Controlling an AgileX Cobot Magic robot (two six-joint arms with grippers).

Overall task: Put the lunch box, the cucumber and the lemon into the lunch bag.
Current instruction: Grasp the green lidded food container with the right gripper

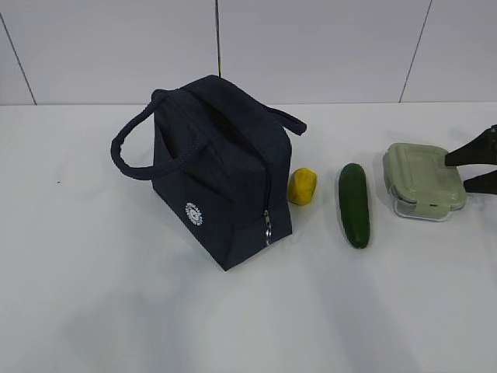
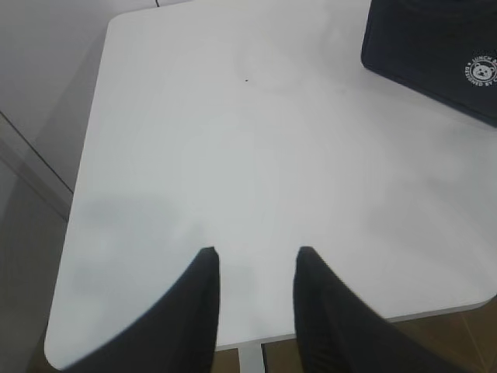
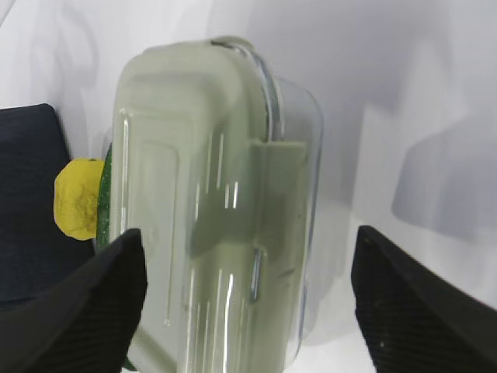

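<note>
While the lunch bag (image 1: 217, 171) stands upright on the white surface (image 1: 116, 311), its zipper pull hanging down the near corner and its round white logo facing the camera, the other three things lie in a row to its right. The lemon (image 1: 302, 186) sits just beside the bag, the cucumber (image 1: 354, 204) lies near it pointing toward the camera, and the lunch box (image 1: 423, 180) rests farthest right with its sage-green lid on.

Spread wide, the right gripper (image 3: 248, 299) has one of its fingers (image 3: 85, 303) on either side of the lunch box without clamping it.

Over bare surface at the left, the left gripper (image 2: 255, 268) hangs released and holds nothing.
</note>
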